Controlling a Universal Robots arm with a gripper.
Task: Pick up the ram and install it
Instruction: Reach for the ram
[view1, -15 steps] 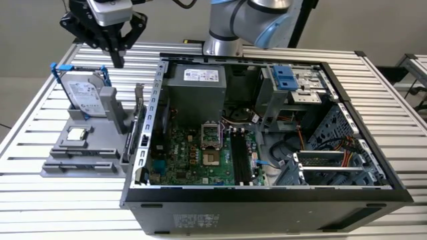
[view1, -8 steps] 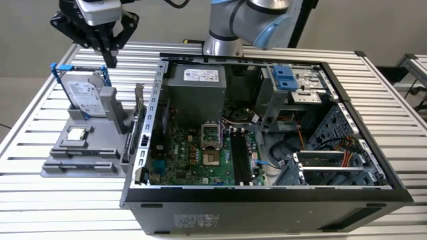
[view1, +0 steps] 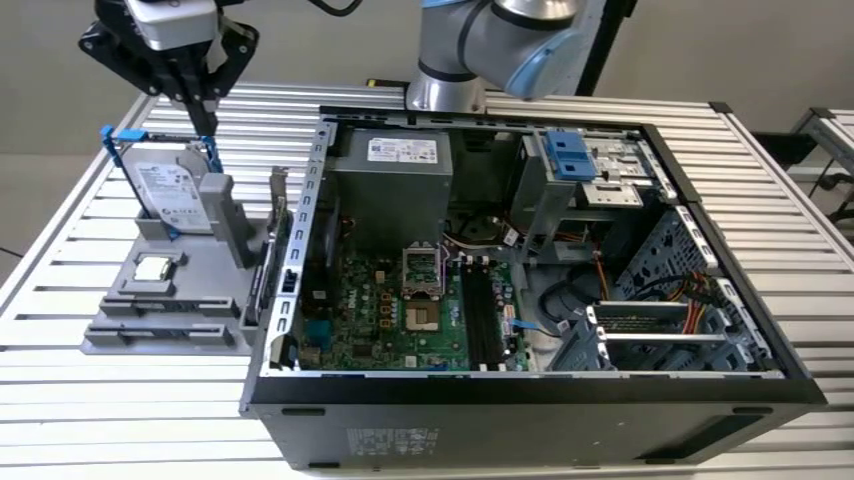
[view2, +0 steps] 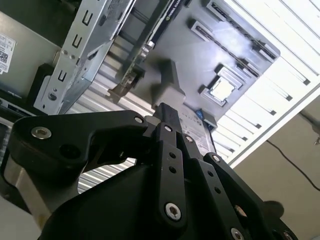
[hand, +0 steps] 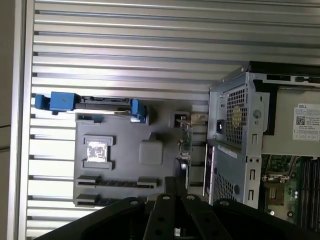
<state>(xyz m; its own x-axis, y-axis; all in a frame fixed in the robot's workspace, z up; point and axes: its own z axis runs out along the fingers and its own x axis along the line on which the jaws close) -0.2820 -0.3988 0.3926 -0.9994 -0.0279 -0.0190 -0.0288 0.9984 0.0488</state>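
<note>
The ram is hidden from me. My gripper (view1: 204, 118) hangs shut and empty above the far end of a grey parts fixture (view1: 127, 335), just over the silver hard drive in its blue-handled frame (view1: 174, 195). Both wrist views show the black fingers pressed together, over the fixture (hand: 125, 167) in one and in front of it (view2: 175, 75) in the other. Two long narrow holders (hand: 117, 181) lie on the fixture at its near end. The motherboard's dark memory slots (view1: 483, 310) sit inside the open computer case (view1: 534, 385).
A small square processor chip (view1: 156, 267) rests in the fixture. A green card with a metal bracket (hand: 186, 145) stands on edge between fixture and case. The case wall (view1: 310, 220) rises beside it. The slatted metal table (view1: 80, 400) lies all around.
</note>
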